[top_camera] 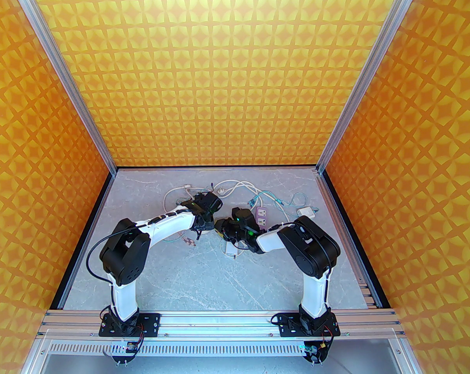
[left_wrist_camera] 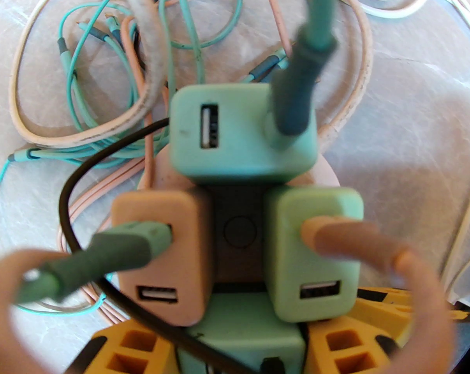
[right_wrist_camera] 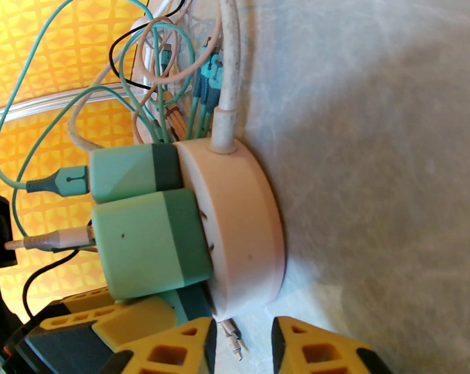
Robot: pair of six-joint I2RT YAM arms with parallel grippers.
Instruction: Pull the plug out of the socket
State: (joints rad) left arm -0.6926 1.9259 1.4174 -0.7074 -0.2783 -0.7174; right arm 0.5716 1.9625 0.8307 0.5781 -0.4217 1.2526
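A round pink socket (right_wrist_camera: 235,216) lies on the grey table with several USB charger plugs stuck in its top. In the left wrist view a teal plug (left_wrist_camera: 242,131) sits at the far side, a pink one (left_wrist_camera: 161,247) left and a green one (left_wrist_camera: 312,247) right. My left gripper (left_wrist_camera: 238,345) is shut on the nearest teal plug (left_wrist_camera: 242,329), a yellow finger on each side. My right gripper (right_wrist_camera: 242,333) comes in from the side, its fingertips (right_wrist_camera: 188,345) open beside the socket. Both grippers meet at the socket (top_camera: 207,232) in the top view.
Teal, pink and black cables (left_wrist_camera: 102,92) tangle over the table behind the socket. A purple power strip (top_camera: 260,216) and a white adapter (top_camera: 305,212) lie just behind the right arm. White cords (top_camera: 235,187) loop near the back wall.
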